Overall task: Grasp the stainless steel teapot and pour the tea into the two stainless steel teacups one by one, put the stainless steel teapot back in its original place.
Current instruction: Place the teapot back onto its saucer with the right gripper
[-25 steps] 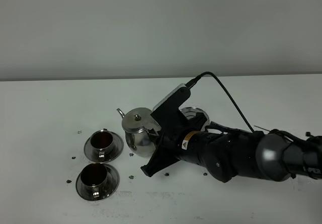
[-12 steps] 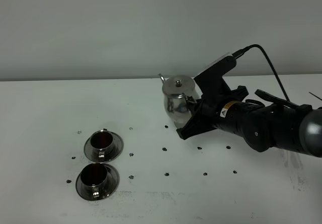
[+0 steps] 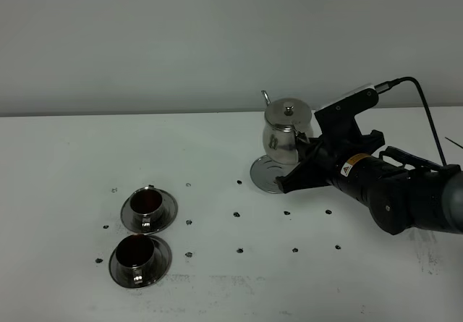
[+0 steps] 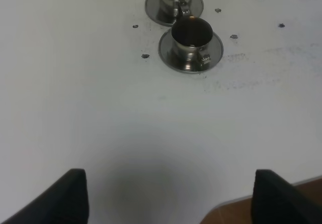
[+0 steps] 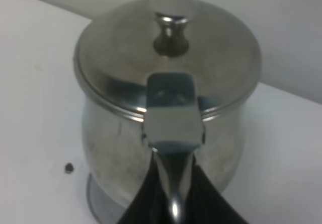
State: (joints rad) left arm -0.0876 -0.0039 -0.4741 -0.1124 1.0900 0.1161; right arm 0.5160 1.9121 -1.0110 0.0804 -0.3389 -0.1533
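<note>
The stainless steel teapot [image 3: 286, 131] stands upright over the far right part of the round steel coaster [image 3: 266, 174]; I cannot tell whether it touches it. My right gripper [image 3: 308, 150] is shut on the teapot's loop handle [image 5: 172, 183], with the lid and knob close in the right wrist view and the coaster's edge [image 5: 96, 205] showing below the pot. Two steel teacups on saucers sit at the front left, one farther [image 3: 147, 204] and one nearer [image 3: 137, 253], both with dark tea inside. My left gripper [image 4: 168, 199] is open and empty, well back from the cups [image 4: 191, 34].
Small dark dots [image 3: 238, 213] are scattered over the white table. The table's front edge [image 4: 261, 204] shows beside the left gripper's fingertip [image 4: 274, 196]. A black cable [image 3: 427, 112] arcs over the right arm.
My right gripper has carried the teapot up and to the right, away from the cups, and brought it upright over the coaster. The cups have not moved.
</note>
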